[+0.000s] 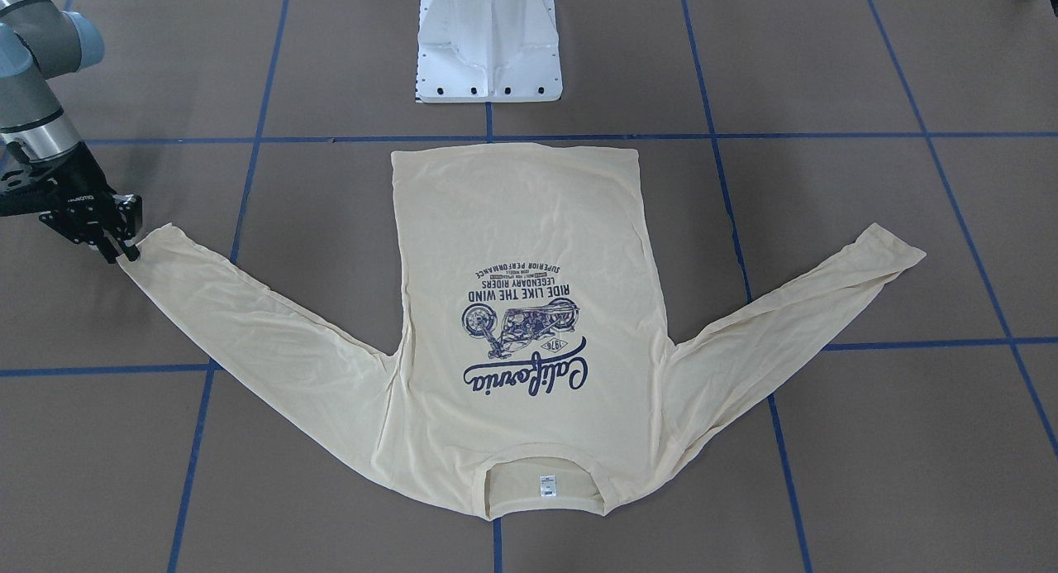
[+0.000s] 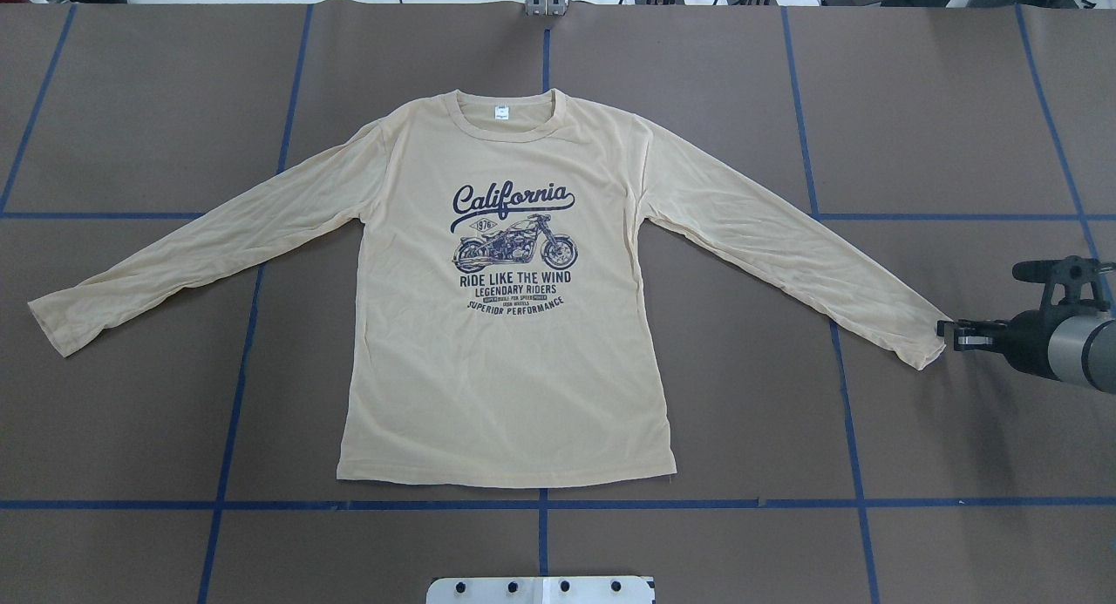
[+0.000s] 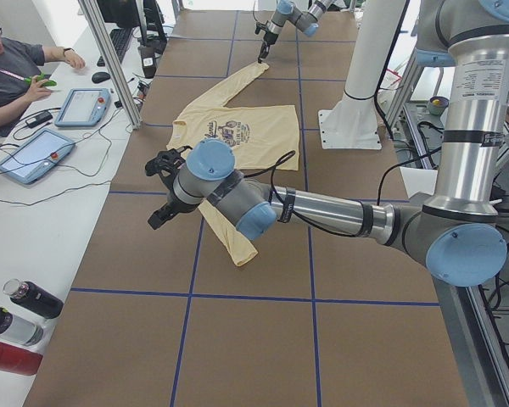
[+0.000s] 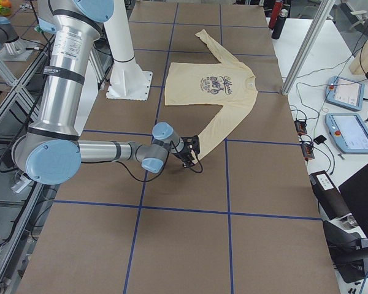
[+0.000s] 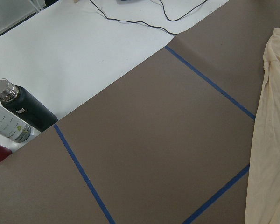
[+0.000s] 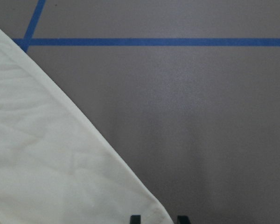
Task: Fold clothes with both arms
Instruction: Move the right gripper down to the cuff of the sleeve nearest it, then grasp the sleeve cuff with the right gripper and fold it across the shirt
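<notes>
The cream-yellow long-sleeved T-shirt (image 2: 506, 369) lies flat and print side up on the brown table, sleeves spread; it also shows in the front view (image 1: 529, 226). My right gripper (image 2: 943, 332) is low at the cuff of the sleeve on my right, also seen from the front (image 1: 124, 252). In the right wrist view its fingertips (image 6: 136, 218) stand apart, open, with the cuff corner (image 6: 149, 207) between them. My left gripper (image 3: 159, 191) shows only in the exterior left view, raised near the other sleeve; it is open. The left wrist view shows a sleeve edge (image 5: 270, 140).
The white pedestal base (image 1: 489, 44) stands behind the shirt's hem. Blue tape lines (image 2: 540, 504) grid the table. Bottles (image 5: 23, 109) stand off the table's left end. An operator (image 3: 17, 68) with tablets sits at the far side.
</notes>
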